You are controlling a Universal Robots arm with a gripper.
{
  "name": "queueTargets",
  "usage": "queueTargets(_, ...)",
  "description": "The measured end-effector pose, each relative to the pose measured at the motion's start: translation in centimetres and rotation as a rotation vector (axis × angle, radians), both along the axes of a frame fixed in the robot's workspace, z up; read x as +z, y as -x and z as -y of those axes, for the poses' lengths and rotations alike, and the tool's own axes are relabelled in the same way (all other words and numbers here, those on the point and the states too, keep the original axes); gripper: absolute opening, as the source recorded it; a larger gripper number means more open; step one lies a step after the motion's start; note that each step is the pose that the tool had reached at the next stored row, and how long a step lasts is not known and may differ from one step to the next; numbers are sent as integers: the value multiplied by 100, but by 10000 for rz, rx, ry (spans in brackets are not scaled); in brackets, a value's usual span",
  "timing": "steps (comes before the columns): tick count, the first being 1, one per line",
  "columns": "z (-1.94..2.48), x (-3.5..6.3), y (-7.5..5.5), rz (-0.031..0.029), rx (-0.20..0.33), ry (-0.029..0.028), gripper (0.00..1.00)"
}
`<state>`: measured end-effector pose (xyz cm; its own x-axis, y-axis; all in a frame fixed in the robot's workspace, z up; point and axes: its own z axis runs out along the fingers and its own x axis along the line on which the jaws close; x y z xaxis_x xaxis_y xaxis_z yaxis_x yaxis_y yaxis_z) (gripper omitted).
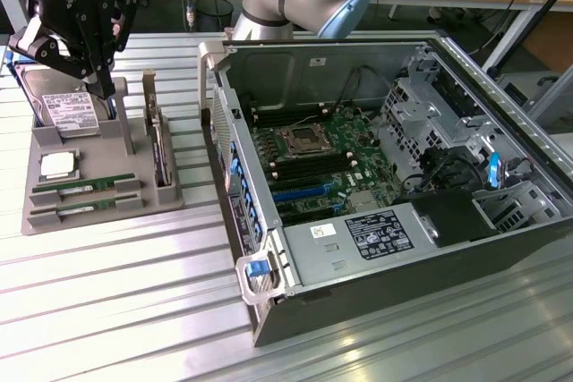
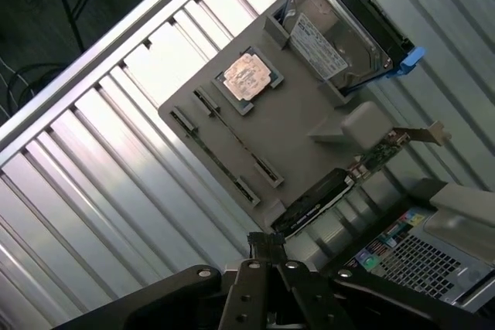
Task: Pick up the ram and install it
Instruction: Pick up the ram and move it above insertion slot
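A: Nearest the exterior camera: ribbed aluminium table (image 1: 107, 301), then the open chassis (image 1: 269, 310). Dark sheet steel, with a blue latch at the front corner. The green motherboard (image 1: 313, 154) lies flat inside, with long black slots flanking the socket.

B: Is the ram in there?

A: No. The ram (image 1: 85, 184) stands on edge in a slot at the near end of the grey moulded tray (image 1: 134, 199), on the exterior view's left of the chassis. A second stick lies parallel, just beside it. Thin green board, white label, long axis across the tray, roughly left to right in that view.

B: Further back?

A: A square processor (image 1: 58, 165) with a metal lid. An expansion card (image 1: 159, 145) stands upright along the tray's chassis side. A silver hard drive (image 1: 67, 109) is propped at the far end.

B: And the gripper?

A: The gripper (image 1: 106, 87) hangs high over the tray on the near side of the hard drive, its black fingers pressed together with nothing between them. From there the ram lies lower, well apart. The wrist view shows the ram (image 2: 234, 135) edge-on as a thin line
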<state>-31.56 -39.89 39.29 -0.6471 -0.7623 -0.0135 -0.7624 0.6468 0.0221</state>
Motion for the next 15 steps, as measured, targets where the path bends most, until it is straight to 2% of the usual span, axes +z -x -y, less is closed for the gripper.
queueTargets(15,0,-1,0,1,1366,23,10)
